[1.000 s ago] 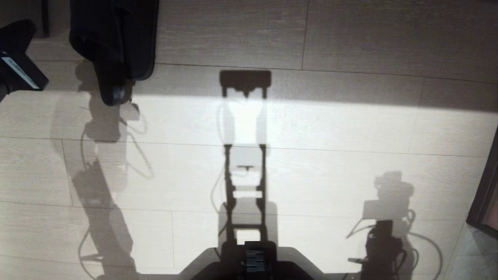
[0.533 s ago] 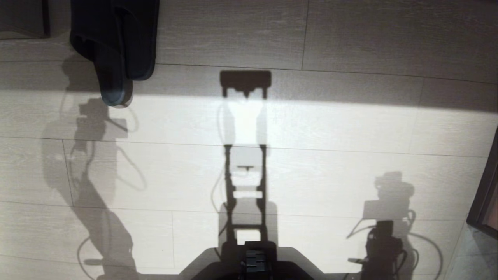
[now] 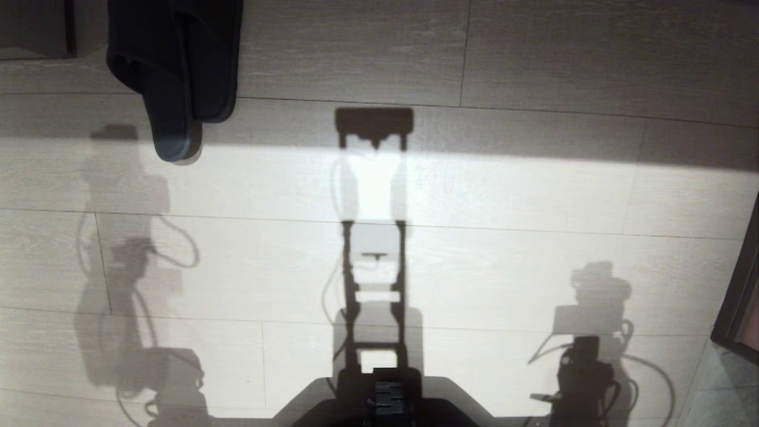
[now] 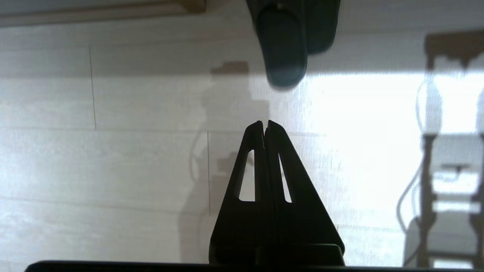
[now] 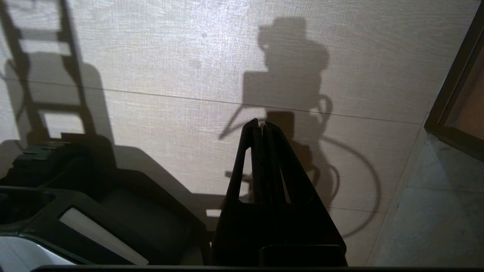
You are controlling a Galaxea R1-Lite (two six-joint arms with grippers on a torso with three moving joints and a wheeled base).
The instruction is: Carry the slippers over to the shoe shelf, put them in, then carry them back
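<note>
The slippers (image 3: 172, 65), a dark pair with one partly overlapping the other, lie on the pale plank floor at the far left in the head view, cut off by the frame's upper edge. The left wrist view shows them (image 4: 287, 41) ahead of my left gripper (image 4: 264, 122), which is shut, holds nothing and hangs clear of them above the floor. My right gripper (image 5: 261, 121) is shut and empty, parked low beside the robot's base. Neither arm appears in the head view, only their shadows. The shoe shelf is out of view.
A dark furniture edge (image 3: 35, 29) stands left of the slippers. A dark-framed panel (image 3: 738, 296) borders the right side, over grey tiles (image 5: 435, 211). The robot's base (image 3: 385, 403) fills the near middle.
My left arm, at the head view's left edge a second ago, has pulled back out of it, and its shadow has slid toward the robot. The slippers and the right arm have not moved.
</note>
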